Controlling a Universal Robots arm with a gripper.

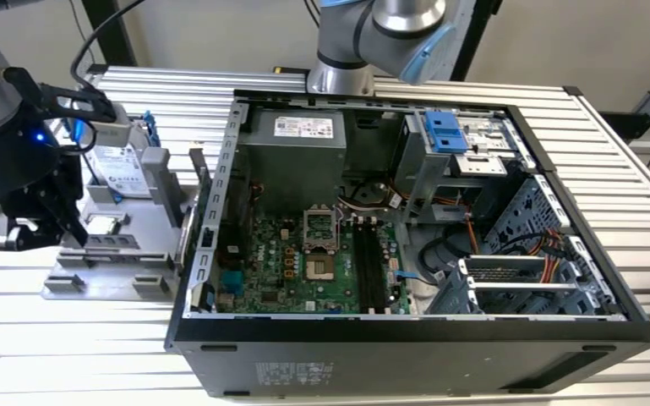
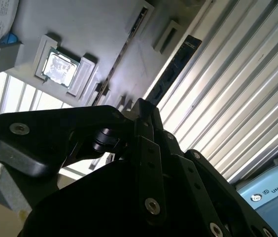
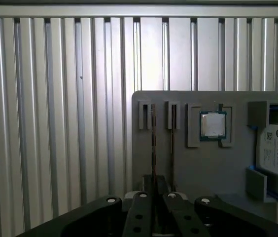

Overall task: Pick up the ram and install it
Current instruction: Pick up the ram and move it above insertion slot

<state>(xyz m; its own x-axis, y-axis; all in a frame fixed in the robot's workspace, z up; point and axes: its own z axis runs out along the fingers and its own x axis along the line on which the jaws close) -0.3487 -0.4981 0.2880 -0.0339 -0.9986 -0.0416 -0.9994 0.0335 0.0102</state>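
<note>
**Ram lifted out of its holder slot, gripper closed on it**

The ram (image 3: 154,143) is held on edge above the grey holder (image 3: 198,168). In the second wrist view its dark face with chips (image 2: 176,69) runs down to the fingertips. The gripper (image 3: 154,181) sits over its near end, with the fingers drawn close together and the ram's thin edge pinched between them.

The holder still carries:
- a second stick (image 3: 172,143), in the slot just beside the ram's empty one
- a square chip (image 3: 212,124), in a recess beyond that stick
- a drive (image 3: 277,148), in a blue frame at the far edge

The holder lies on the slatted table (image 3: 55,123), towards the exterior view's left. Just beside it is the open case (image 1: 415,326), with the board (image 1: 302,262) on its floor. The ram is well apart from the board.
</note>
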